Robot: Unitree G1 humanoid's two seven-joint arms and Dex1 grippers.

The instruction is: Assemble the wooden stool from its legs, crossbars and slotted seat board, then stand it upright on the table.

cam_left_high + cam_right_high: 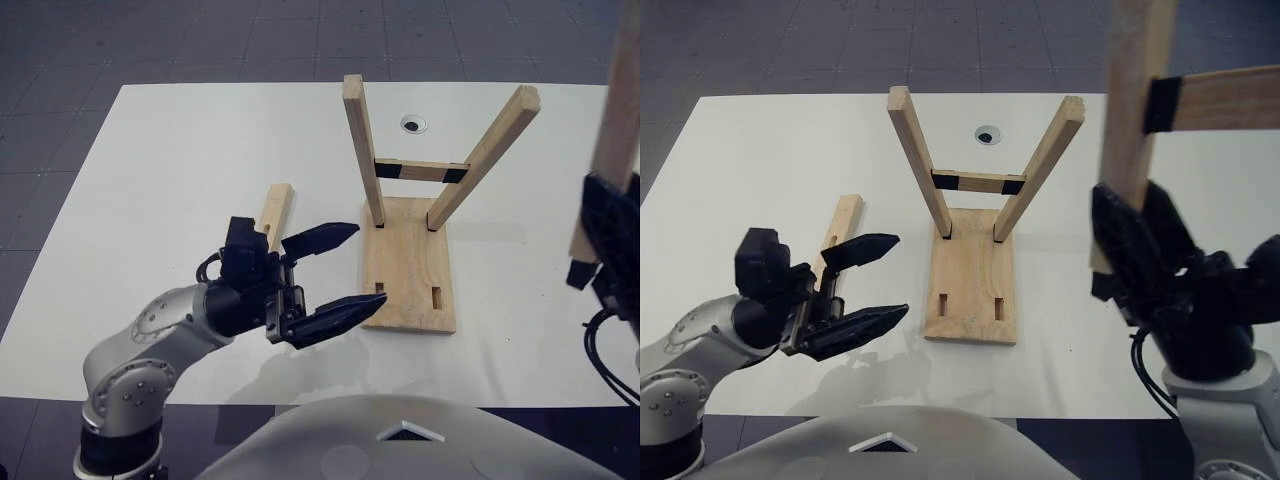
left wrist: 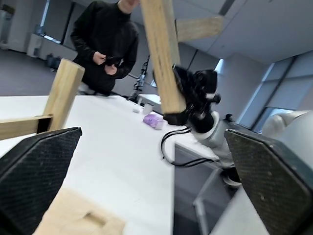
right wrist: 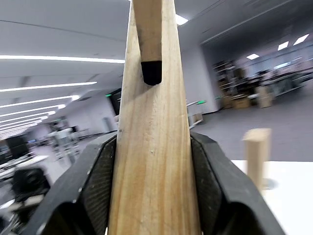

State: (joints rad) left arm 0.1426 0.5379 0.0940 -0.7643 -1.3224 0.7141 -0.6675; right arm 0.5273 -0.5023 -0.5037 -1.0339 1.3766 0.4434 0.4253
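A pale wooden slotted seat board lies flat on the white table at frame centre. Two wooden legs joined by a black-ended crossbar stand in its far slots. A loose wooden bar lies just left of the board. At lower left, the left gripper hangs with its fingers spread wide and nothing between them. At the right edge, the right gripper is clamped on a second leg-and-crossbar frame, held above the table.

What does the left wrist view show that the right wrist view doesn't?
Left wrist view: the open left gripper and a slotted corner of the seat board. Right wrist view: the right gripper close up, pads pressed on both sides of the held leg. Shared: that leg with its crossbar, and the top of a standing leg.
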